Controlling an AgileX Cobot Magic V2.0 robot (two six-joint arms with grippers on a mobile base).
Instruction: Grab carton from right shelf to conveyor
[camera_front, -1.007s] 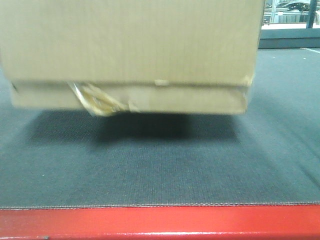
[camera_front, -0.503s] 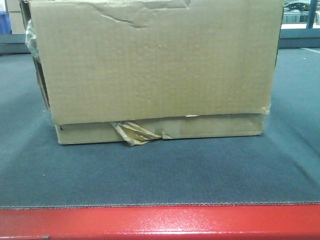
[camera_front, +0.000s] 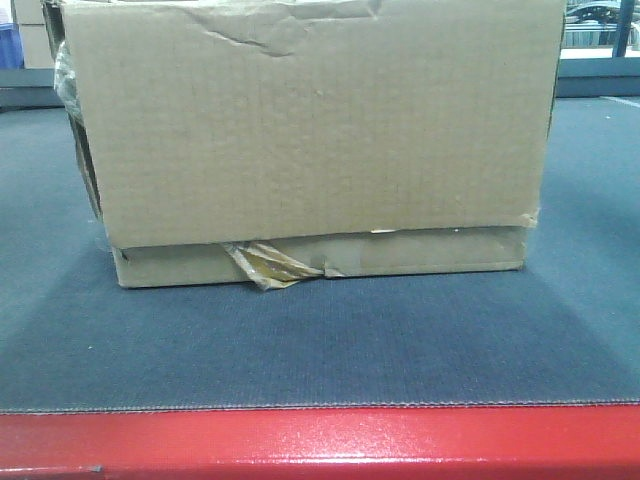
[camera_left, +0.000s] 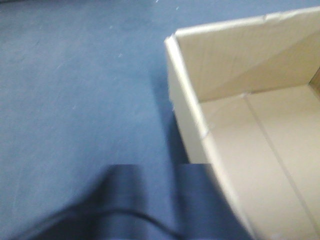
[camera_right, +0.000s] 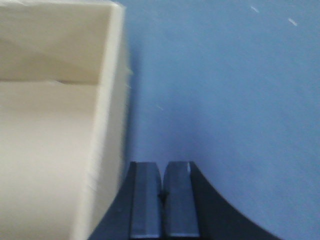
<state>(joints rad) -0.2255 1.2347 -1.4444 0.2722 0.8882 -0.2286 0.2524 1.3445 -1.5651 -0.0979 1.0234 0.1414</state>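
The carton (camera_front: 310, 130) rests flat on the conveyor (camera_front: 320, 340), torn tape hanging at its lower seam. It is a large brown cardboard box with an open top, seen from above in both wrist views. My left gripper (camera_left: 170, 172) is blurred and looks shut, just outside the carton's (camera_left: 250, 125) left wall. My right gripper (camera_right: 162, 167) is shut with nothing in it, beside the carton's (camera_right: 50, 125) right wall and over the belt (camera_right: 225, 100). Whether either gripper touches the cardboard cannot be told. The right shelf is out of view.
The belt's glossy red front edge (camera_front: 320, 445) runs along the bottom. Behind the carton at the far left are a blue bin (camera_front: 8, 45) and stacked boxes (camera_front: 30, 40). A bright glazed area (camera_front: 600, 25) lies at the far right.
A second ago the carton hung above the belt, close to the camera. It has come down and farther back onto the belt, and has stayed put over the last half second.
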